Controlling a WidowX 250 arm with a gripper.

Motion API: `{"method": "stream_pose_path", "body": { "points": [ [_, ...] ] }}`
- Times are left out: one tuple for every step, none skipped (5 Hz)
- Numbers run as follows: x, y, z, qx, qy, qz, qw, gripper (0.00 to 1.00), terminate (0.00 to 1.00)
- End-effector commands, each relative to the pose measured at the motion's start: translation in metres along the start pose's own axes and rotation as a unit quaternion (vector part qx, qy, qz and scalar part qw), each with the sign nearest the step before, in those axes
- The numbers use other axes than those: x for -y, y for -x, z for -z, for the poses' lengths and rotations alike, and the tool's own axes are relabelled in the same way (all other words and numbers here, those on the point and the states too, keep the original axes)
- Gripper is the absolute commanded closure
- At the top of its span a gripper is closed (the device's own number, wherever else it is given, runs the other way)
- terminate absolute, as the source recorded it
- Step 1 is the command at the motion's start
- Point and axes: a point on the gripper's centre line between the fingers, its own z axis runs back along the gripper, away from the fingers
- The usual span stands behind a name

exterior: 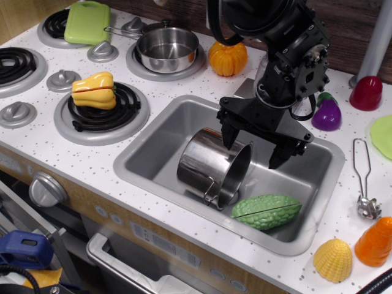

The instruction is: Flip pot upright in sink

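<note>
The shiny steel pot (211, 165) lies on its side in the grey sink (156, 144), its open mouth facing right toward the front, a wire loop handle at its lower rim. My gripper (252, 149) hangs just above and right of the pot's rim, its black fingers (229, 136) spread open, one near the pot's top edge and one further right. It holds nothing.
A green bitter gourd (267, 211) lies in the sink's front right. On the counter: a steel pan (166, 49) on a burner, a yellow pepper (94, 90), an orange pumpkin (228, 58), a purple eggplant (326, 113), a whisk (365, 184), a green cutting board (87, 21).
</note>
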Motion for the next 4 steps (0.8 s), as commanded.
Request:
{"method": "stream_pose_path", "body": {
  "points": [
    [0.0, 0.0, 0.0, 0.0, 0.0, 0.0, 1.0, 0.0, 0.0],
    [0.004, -0.001, 0.006, 0.021, -0.066, 0.027, 0.9973, 0.0, 0.0],
    [0.006, -0.005, 0.01, 0.039, -0.125, 0.062, 0.9894, 0.0, 0.0],
    [0.009, -0.008, 0.014, 0.051, -0.153, 0.08, 0.9838, 0.0, 0.0]
  ]
}}
